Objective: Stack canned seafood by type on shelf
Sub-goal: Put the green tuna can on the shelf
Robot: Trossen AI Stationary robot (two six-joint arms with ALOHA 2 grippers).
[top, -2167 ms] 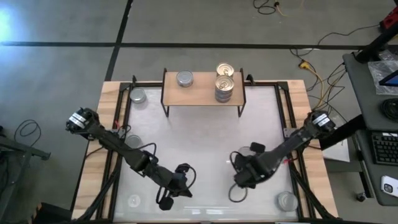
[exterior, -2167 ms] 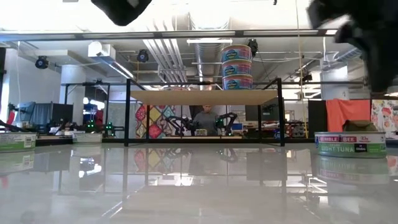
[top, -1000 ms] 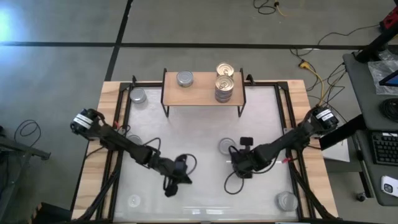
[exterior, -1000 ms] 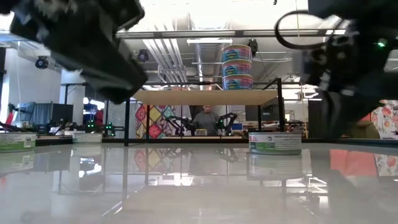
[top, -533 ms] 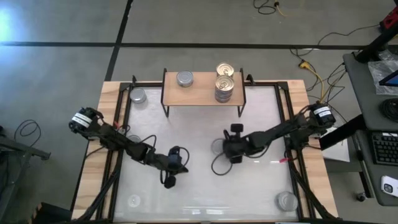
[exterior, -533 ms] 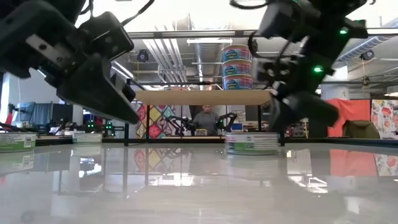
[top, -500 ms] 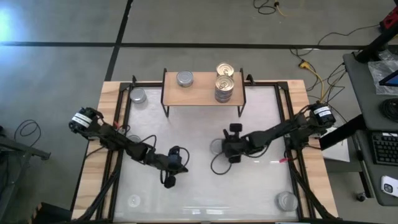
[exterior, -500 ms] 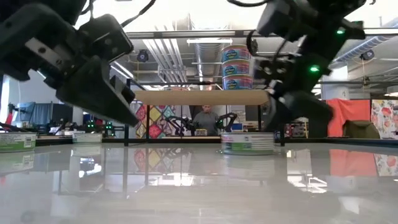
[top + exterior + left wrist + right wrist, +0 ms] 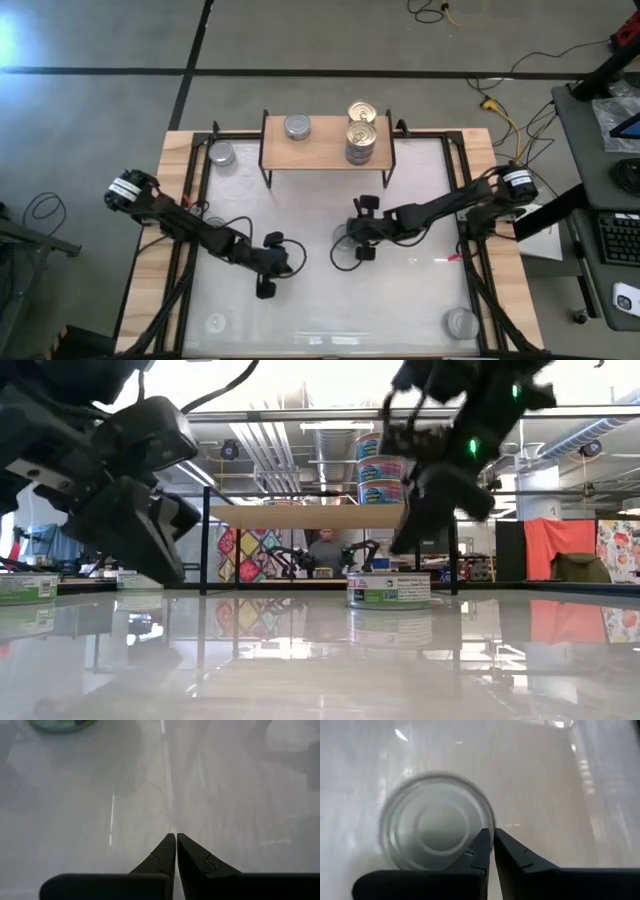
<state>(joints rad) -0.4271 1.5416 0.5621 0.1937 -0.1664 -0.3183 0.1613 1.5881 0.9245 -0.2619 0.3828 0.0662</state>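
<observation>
My right gripper [image 9: 357, 229] is pressing its closed fingers against a silver-topped tin [image 9: 344, 236] near the middle of the table [image 9: 300, 300].

Its fingertips are meeting at the tin's rim [image 9: 437, 822], beside it and not around it. The shelf [image 9: 322, 146] is standing at the far edge, carrying a stack of tins [image 9: 361, 141] and one lone tin [image 9: 296, 126]. My left gripper [image 9: 266, 268] is hovering low over bare table, fingers together, well apart from any tin.
</observation>
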